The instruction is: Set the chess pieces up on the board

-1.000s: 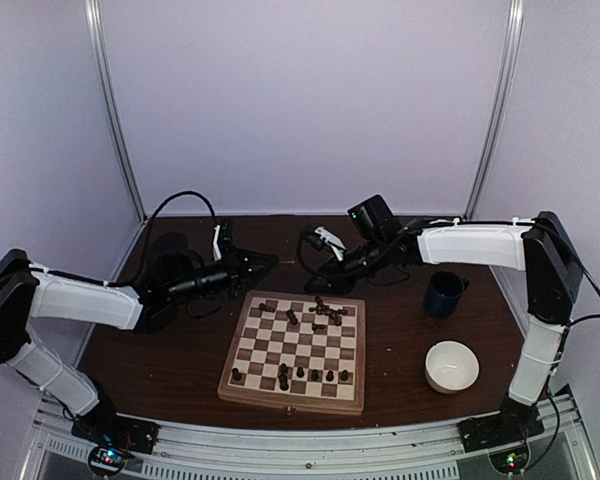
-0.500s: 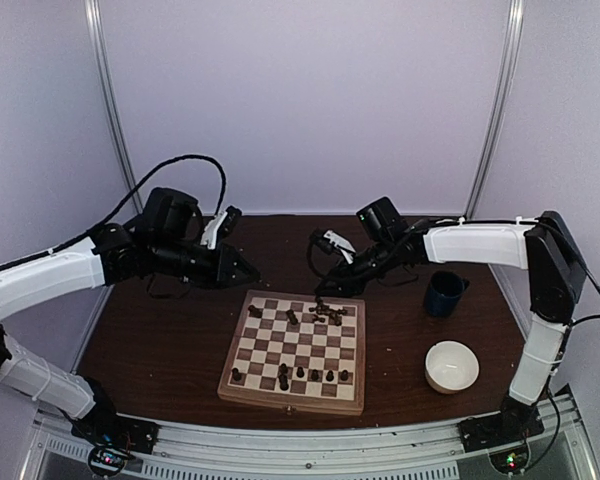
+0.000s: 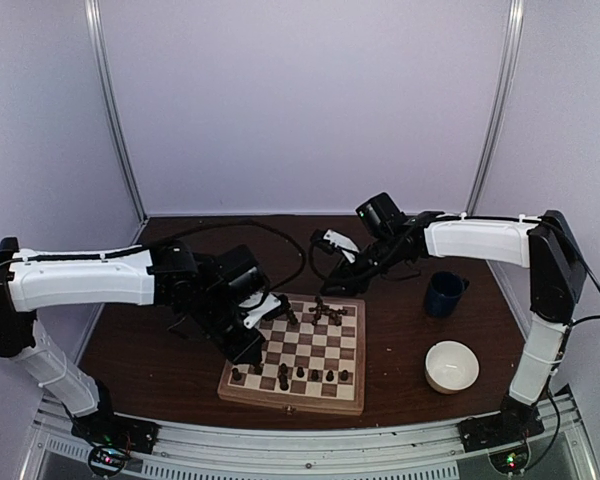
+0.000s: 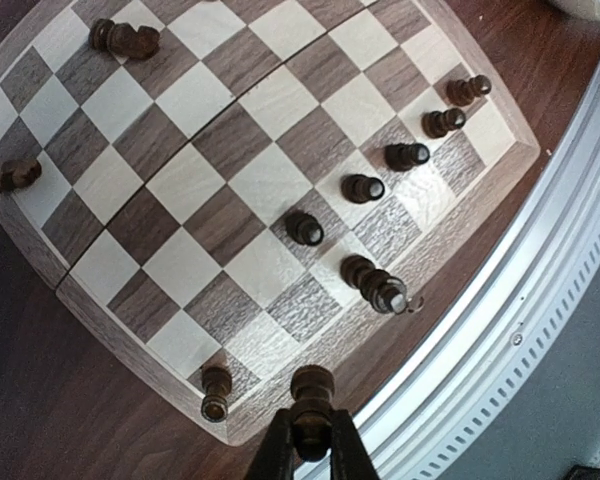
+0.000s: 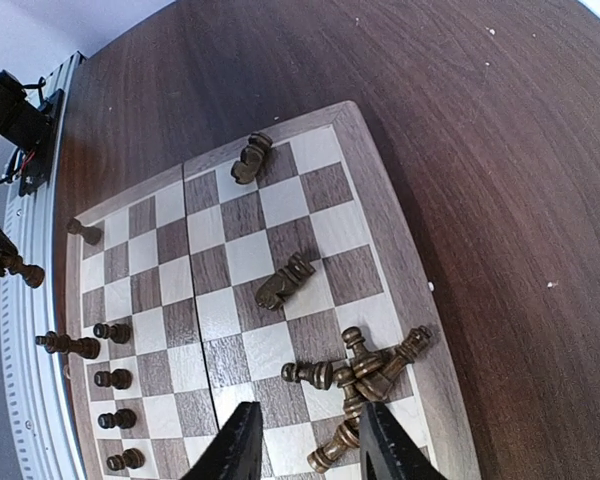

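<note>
Setting the carried pawn (image 4: 312,390) down cleanly is the job in hand. The left hand (image 4: 311,428) is clamped on it by the stem, head up, and hangs above the near-left corner of the board (image 4: 260,180), roughly over the pale border. How high it hangs cannot be told.

A corner pawn (image 4: 216,392) stands just beside it. Further along the near side a line of pawns (image 4: 384,171) runs toward the right corner, and squares lie bare between the corner pawn and that line. One of those gaps looks like the likely target.

To do this well, the wrist should carry the pawn inward until it is centred over a single square, not astride a seam. It should then come straight down with the stem vertical. The fingers should part only once the base sits flat, and only a little, because the neighbours are close. A taller piece (image 4: 375,286) stands near the edge beside that line. A wide swing of the fingers could knock it, so lifting straight up afterwards seems the safer exit.

The right hand (image 5: 308,448) is spread with nothing between its fingers. It is poised over the far-right corner, where a heap of pieces (image 5: 365,372) lies tumbled together on the board. Two more toppled pieces (image 5: 285,281) lie apart, one further in on the squares, the other at the board's far-left edge. None appear on the dark surface (image 3: 160,350).
</note>
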Motion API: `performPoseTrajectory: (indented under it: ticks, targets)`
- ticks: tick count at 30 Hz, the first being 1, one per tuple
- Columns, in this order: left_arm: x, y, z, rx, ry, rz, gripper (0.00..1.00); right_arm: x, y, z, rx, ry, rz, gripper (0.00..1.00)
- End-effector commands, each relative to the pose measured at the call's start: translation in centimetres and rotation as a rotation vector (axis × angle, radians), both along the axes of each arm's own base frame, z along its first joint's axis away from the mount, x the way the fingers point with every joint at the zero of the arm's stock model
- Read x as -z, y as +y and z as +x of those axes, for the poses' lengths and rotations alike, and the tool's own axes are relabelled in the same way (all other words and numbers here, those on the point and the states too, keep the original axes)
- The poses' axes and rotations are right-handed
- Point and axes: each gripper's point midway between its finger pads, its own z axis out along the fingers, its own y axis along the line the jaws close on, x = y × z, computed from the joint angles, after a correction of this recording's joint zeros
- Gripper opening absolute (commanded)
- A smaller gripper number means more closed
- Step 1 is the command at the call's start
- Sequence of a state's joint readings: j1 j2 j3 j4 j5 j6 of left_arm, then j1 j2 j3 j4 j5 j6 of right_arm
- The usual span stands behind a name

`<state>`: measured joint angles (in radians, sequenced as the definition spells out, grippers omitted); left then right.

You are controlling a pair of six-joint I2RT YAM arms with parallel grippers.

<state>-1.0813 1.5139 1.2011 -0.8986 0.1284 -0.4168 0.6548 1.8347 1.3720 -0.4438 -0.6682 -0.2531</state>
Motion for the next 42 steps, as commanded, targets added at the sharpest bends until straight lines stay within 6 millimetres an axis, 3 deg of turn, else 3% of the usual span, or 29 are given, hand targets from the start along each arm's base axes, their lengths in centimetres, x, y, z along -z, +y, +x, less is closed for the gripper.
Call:
performPoseTrajectory:
  ticks: [1, 17, 42]
  targets:
    - [1.2, 0.0, 0.3, 0.017, -0.046, 0.051, 0.00, -0.9, -0.5, 0.9, 0.009, -0.057, -0.027, 0.38]
    - [3.2, -2.5, 0.2, -0.010, -0.098, -0.006, 0.00, -0.9, -1.2, 2.0, 0.050, -0.069, -0.044, 0.42]
    - [5.4, -2.1, 0.2, -0.045, -0.099, 0.046, 0.00, -0.8, -1.7, 2.5, 0.067, -0.054, -0.037, 0.44]
